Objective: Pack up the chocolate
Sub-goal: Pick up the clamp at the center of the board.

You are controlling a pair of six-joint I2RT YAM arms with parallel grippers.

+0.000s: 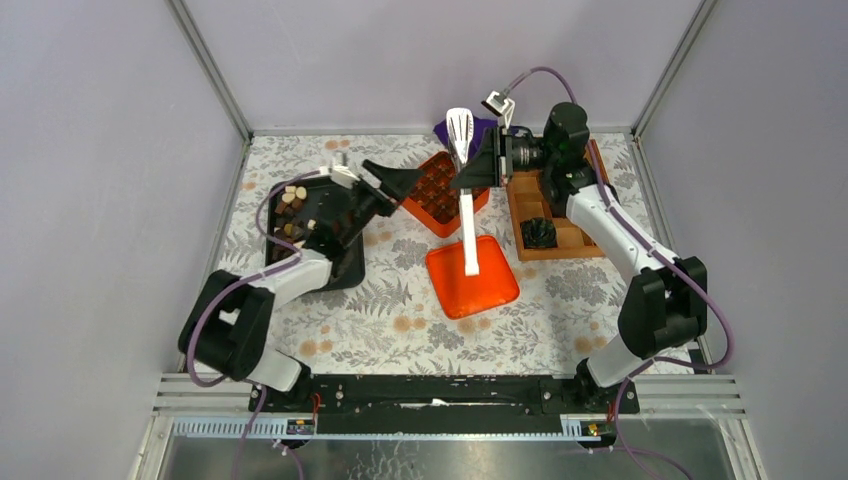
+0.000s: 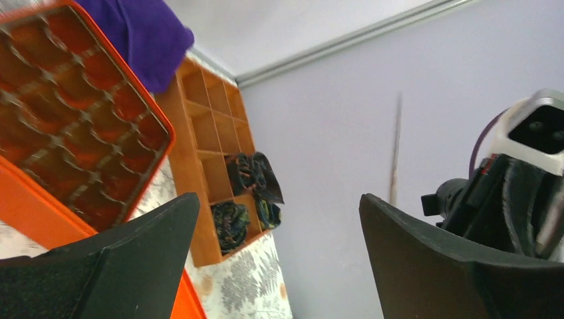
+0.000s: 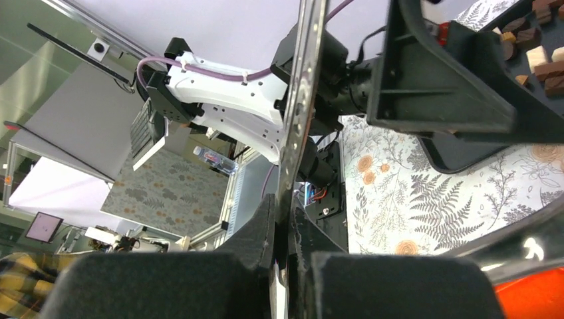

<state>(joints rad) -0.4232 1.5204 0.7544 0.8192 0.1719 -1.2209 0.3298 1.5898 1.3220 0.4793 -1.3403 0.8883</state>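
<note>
Chocolate pieces, brown and cream, lie in a black tray at the left; they also show in the right wrist view as chocolate. An orange compartment tray sits mid-table and fills the upper left of the left wrist view as the orange tray. My left gripper hovers at that tray's left edge, open and empty. Over the tray's right side my right gripper is shut on white-handled slotted tongs, seen as the metal tongs in its own view.
An orange lid lies in front of the compartment tray. A wooden divided box at the right holds dark crinkled wrappers. A purple cloth lies at the back. Walls close in on three sides.
</note>
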